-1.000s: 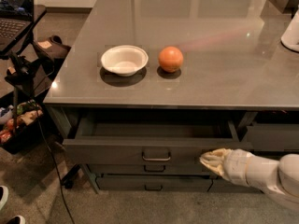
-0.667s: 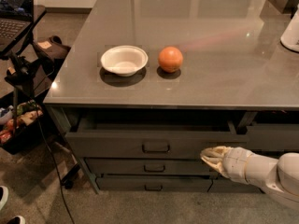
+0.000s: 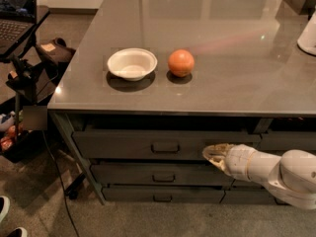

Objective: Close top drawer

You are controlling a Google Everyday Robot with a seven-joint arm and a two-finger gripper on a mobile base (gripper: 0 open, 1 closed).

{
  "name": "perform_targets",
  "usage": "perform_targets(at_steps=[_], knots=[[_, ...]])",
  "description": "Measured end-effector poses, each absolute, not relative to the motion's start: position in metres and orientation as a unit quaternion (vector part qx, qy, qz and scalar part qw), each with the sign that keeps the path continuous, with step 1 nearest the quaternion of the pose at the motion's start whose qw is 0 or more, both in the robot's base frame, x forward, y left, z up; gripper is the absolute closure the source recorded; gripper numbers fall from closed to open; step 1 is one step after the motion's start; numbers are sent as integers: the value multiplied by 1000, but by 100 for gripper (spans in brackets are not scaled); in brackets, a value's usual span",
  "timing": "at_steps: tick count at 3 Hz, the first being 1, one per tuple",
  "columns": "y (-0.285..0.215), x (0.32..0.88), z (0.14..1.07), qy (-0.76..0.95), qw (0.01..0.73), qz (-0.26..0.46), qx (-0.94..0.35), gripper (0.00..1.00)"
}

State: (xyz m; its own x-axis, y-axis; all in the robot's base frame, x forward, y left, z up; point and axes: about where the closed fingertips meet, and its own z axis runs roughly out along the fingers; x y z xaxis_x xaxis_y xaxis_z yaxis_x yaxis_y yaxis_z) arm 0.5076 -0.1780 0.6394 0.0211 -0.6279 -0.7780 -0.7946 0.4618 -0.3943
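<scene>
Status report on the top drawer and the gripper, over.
Gripper at front, right part, of wide dark grey top drawer. Drawer nearly shut. No obstruction visible.

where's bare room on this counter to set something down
Counter is bare right of the orange up to the white thing at the right edge, and across the back behind the bowl. Front left is crowded: bowl and orange sit close together. Below, the pincer is at the top drawer front, right of its handle.

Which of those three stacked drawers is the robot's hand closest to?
The top drawer, just under the countertop: the gripper is at its front, right of the handle. The middle drawer and bottom drawer sit lower.
</scene>
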Motion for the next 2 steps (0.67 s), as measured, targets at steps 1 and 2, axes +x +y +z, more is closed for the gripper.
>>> perform_targets(at_steps=[1, 2], knots=[[-156, 534, 652, 672, 519, 83, -522, 100], [-156, 532, 652, 672, 519, 83, -522, 100]])
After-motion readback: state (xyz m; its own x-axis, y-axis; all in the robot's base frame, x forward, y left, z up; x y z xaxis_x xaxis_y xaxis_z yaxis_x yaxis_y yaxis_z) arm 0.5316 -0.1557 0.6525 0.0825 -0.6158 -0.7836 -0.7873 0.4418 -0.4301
